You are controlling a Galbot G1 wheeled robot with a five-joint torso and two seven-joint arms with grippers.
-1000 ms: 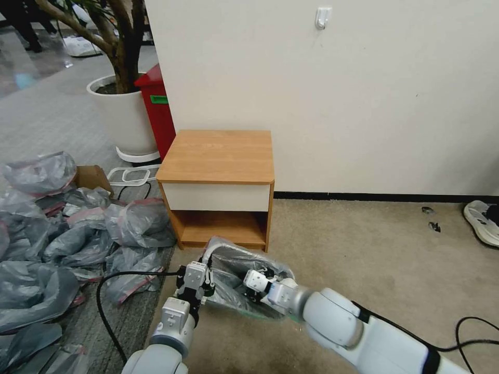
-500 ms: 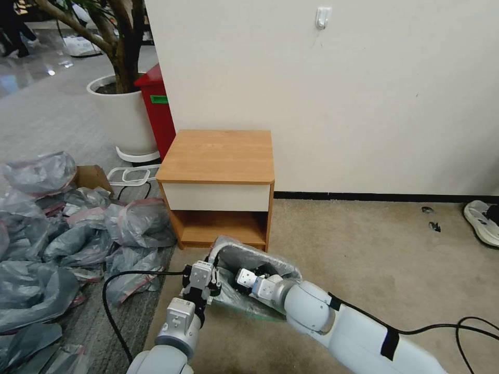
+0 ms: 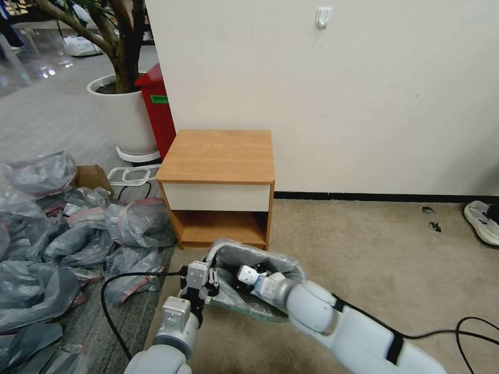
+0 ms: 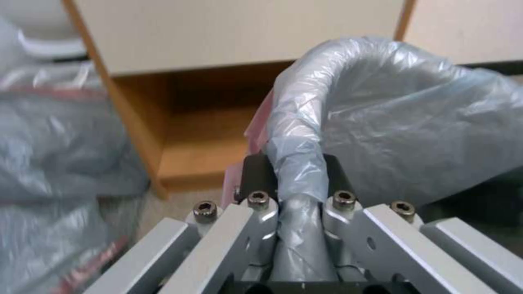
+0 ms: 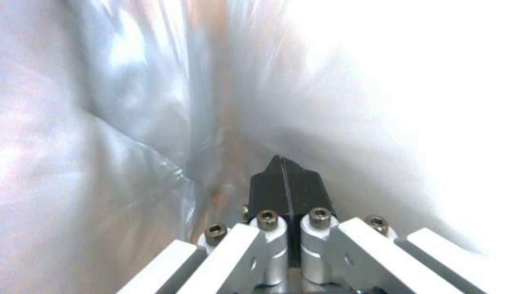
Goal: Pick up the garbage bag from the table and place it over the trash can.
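The garbage bag [image 3: 260, 259], grey crinkly plastic with a pink band, is draped over a tilted bin shape on the carpet in front of the table [image 3: 218, 156]. The trash can itself is hidden under the plastic. My left gripper [image 3: 208, 280] is shut on the bag-wrapped rim at the near left corner; in the left wrist view the two pads [image 4: 256, 175] pinch the rolled plastic [image 4: 403, 106]. Inside the bag's mouth, my right gripper [image 3: 240, 278] is shut with nothing between its fingers. The right wrist view shows it [image 5: 283, 163] surrounded by the bag's walls [image 5: 136, 122].
A heap of similar grey bags [image 3: 62, 234] covers the floor to the left, with a cardboard box [image 3: 91, 176] behind it. A red bin [image 3: 156, 109] and a white plant pot [image 3: 119, 114] stand by the wall. A black cable [image 3: 109, 291] trails beside my left arm. Open carpet [image 3: 364, 249] lies to the right.
My right arm has reached further into the bag toward the left side, and the bag's far edge has spread wider. The left gripper has kept its hold in nearly the same spot.
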